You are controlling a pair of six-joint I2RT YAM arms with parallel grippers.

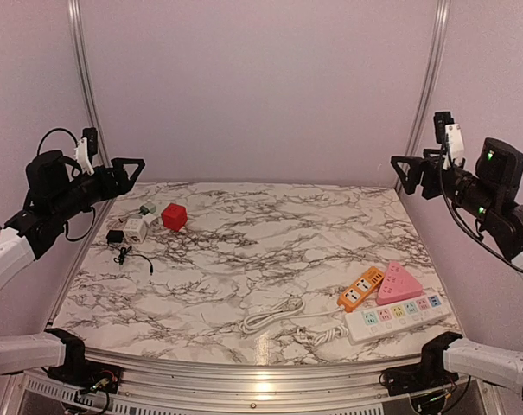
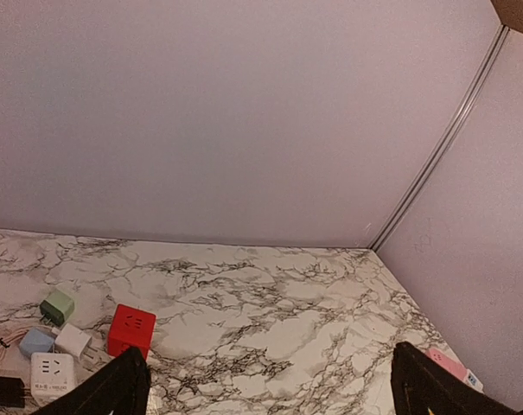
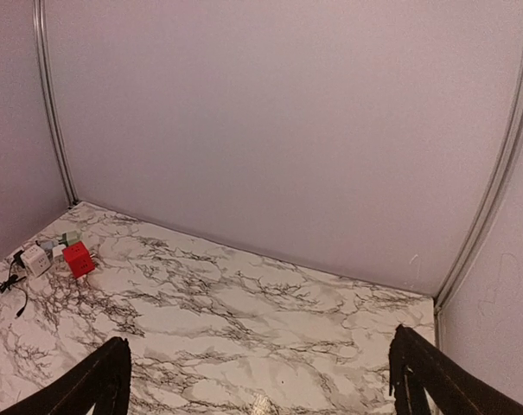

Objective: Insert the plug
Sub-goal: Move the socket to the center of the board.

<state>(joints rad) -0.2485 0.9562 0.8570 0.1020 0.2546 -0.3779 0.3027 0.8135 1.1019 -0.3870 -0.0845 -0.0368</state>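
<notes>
Right, you're at the very start, by my read: no plug picked up, nothing inserted. Both arms hang high over the far corners. Your left gripper (image 1: 130, 171) is spread fully wide and holds nothing. The right gripper (image 1: 402, 175) is the same, wide open and empty.

Task's thing is most likely the black plug (image 1: 116, 236), lying on the table (image 1: 270, 251) at far left, with its thin lead (image 1: 127, 257) trailing toward the near side. Just beside it sit a white cube (image 1: 136, 227), a green adapter (image 1: 145, 209) and a red cube (image 1: 174, 216). More sockets at near right: an orange strip (image 1: 361, 289) just beside a pink strip (image 1: 398, 282), and a white strip (image 1: 398, 313) nearer, its cord (image 1: 274, 316) looped toward the middle.

Next move, IMO: drop the left gripper onto the black plug, grip across its body w/ pins free, then pick a socket. The white cube is nearest. The strips are well apart from it, so they'd prob. need the right arm.

Hard to tell: which plug and which socket the task means. The pins and their facing don't show in any view. Left wrist view has the plug only small, at the frame's edge. Right wrist view misses the strips altogether. The cord's plug end is lost in the loops by the white strip.
</notes>
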